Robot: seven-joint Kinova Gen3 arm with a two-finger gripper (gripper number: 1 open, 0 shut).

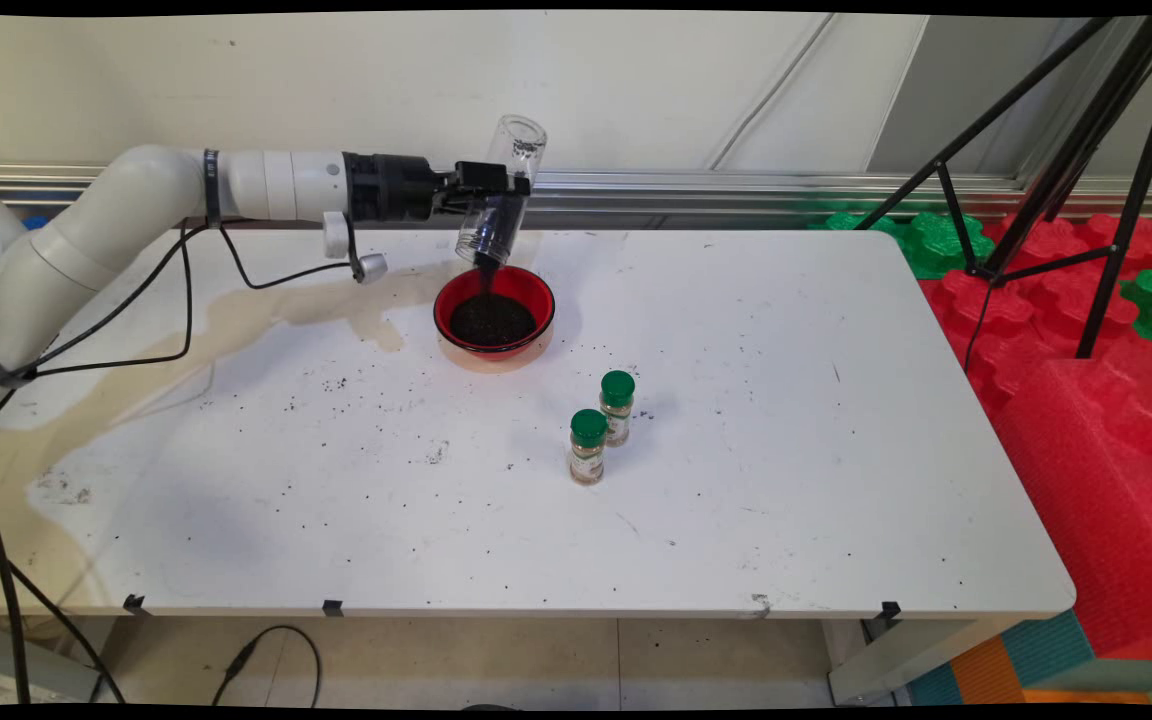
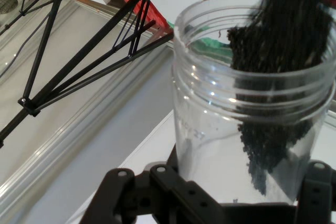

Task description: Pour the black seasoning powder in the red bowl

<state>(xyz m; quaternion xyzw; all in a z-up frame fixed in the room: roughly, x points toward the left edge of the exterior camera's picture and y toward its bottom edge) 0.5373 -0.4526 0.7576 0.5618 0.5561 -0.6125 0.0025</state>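
Note:
My gripper is shut on a clear plastic jar, held tipped mouth-down above a red bowl at the table's far middle. Dark granules stream from the jar's mouth into the bowl, which holds a dark heap. In the hand view the clear jar fills the right side, with black granules sliding along its wall toward the threaded mouth. Two small spice jars with green caps stand upright together in front and to the right of the bowl.
Dark crumbs are scattered over the white table, and a tan stain runs along its left side. A black tripod and red and green foam blocks stand off the table's right edge. Black cables hang from the arm.

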